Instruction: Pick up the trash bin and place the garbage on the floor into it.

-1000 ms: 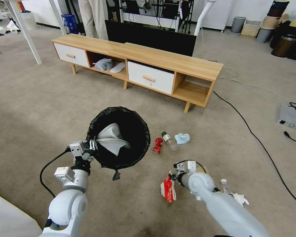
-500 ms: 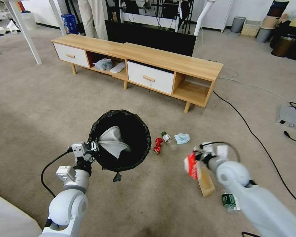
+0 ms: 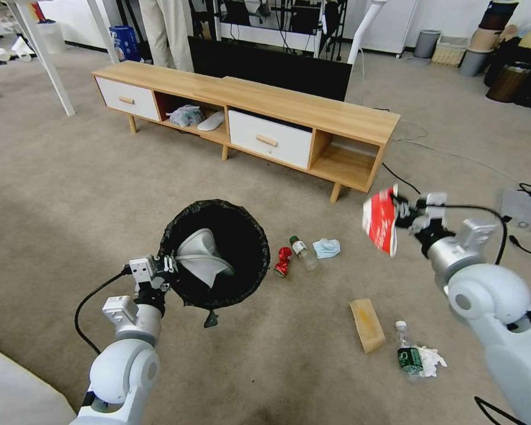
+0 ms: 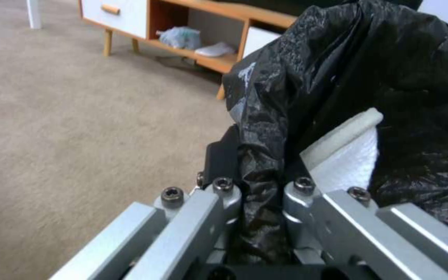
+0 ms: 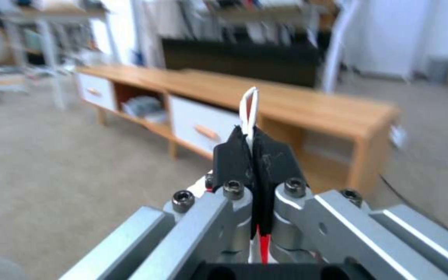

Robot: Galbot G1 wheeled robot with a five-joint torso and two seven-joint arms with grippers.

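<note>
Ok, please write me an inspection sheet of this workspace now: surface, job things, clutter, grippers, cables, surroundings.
Surface: floor, beige carpet.
Job's things: trash bin held up; can, two bottles, mask, paper bag, tissue on the carpet.
Clutter: grey bundle, slipper in cabinet.
Grippers: left gripper shut on the bin's rim; right gripper holds snack bag aloft.
Cables: black cable on the carpet.
Surroundings: grey bins behind.

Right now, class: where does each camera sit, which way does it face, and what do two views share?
Head: high, looking down at floor, both arms.
Left wrist: behind left gripper clamping trash bin rim.
Right wrist: behind right gripper pinching snack bag, facing cabinet.
Shared: all show the cabinet.
</note>
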